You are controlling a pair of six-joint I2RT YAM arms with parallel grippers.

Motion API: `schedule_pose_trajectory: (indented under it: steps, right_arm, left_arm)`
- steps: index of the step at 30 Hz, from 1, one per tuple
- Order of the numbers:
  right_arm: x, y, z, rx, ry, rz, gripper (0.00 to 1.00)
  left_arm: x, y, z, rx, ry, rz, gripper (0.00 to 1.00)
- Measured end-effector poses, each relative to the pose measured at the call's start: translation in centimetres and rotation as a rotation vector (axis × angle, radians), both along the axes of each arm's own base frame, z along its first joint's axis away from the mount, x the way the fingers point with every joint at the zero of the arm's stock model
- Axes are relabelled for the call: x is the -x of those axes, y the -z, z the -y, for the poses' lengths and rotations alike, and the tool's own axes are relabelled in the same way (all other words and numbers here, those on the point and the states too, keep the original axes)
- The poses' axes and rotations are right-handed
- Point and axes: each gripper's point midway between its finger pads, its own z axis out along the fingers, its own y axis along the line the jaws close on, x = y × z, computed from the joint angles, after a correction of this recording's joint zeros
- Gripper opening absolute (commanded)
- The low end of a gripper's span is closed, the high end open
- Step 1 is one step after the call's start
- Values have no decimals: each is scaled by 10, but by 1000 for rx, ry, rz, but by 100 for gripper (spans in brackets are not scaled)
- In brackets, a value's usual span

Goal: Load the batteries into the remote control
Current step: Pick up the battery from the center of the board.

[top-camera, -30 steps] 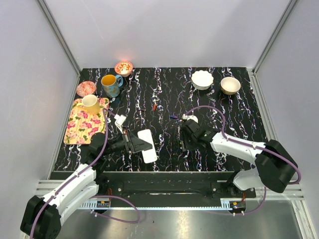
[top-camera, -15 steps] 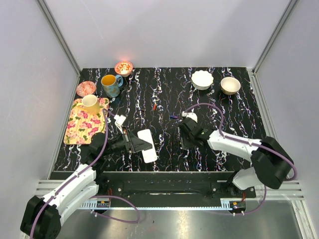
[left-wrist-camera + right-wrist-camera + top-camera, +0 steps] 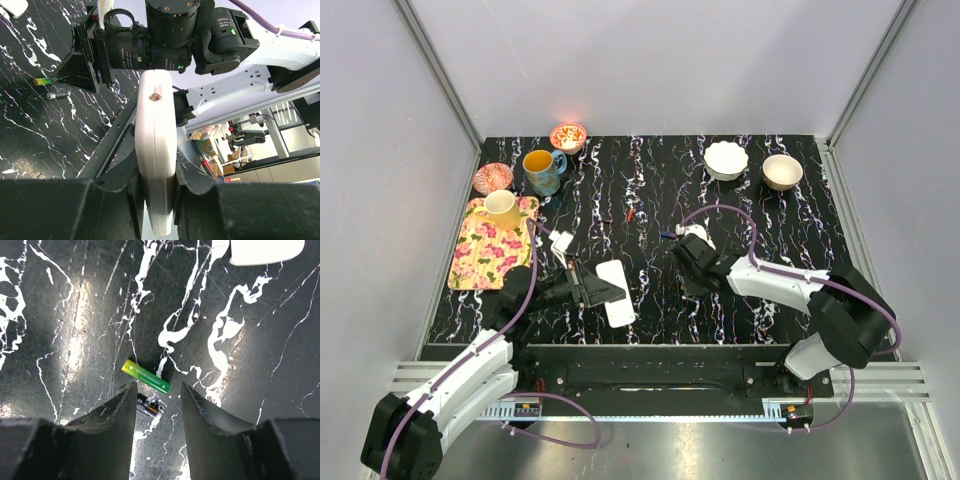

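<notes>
My left gripper (image 3: 590, 288) is shut on the white remote control (image 3: 614, 291) and holds it flat over the near-left part of the table. In the left wrist view the remote (image 3: 156, 145) is seen edge-on between the fingers of that gripper (image 3: 156, 186). My right gripper (image 3: 688, 282) points down at the table, open. In the right wrist view a green battery (image 3: 146, 376) and a black battery (image 3: 148, 409) lie on the table between and just beyond the tips of that gripper (image 3: 158, 388), untouched. Both batteries show in the left wrist view, green (image 3: 42, 80) and dark (image 3: 56, 94).
A flat white piece (image 3: 265, 251) lies beyond the batteries. A floral tray (image 3: 480, 262) with a cup, a blue mug (image 3: 542, 170) and two patterned bowls (image 3: 568, 136) stand at the back left. Two bowls (image 3: 726, 160) stand at the back right. Small red (image 3: 630, 214) and blue (image 3: 667, 236) bits lie mid-table.
My right gripper has moved a little to the left and away from the near edge. The left arm and the remote have not moved.
</notes>
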Motion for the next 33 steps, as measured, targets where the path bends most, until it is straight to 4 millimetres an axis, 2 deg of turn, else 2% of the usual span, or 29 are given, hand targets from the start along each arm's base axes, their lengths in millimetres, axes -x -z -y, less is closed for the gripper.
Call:
schedule_pose_trajectory:
  steps: [9, 18, 27, 33]
  right_arm:
    - [-8, -9, -8, -2, -41, 21, 45]
    - [0, -18, -16, -54, -77, 5, 43]
    - [7, -11, -17, -27, -94, -24, 45]
    - [25, -8, -25, 3, -168, -42, 46]
  left_arm:
    - [0, 0, 0, -1, 1, 3, 0]
    - [0, 1, 0, -2, 0, -1, 0]
    - [-1, 3, 1, -6, 0, -11, 0]
    - [0, 0, -1, 1, -2, 5, 0]
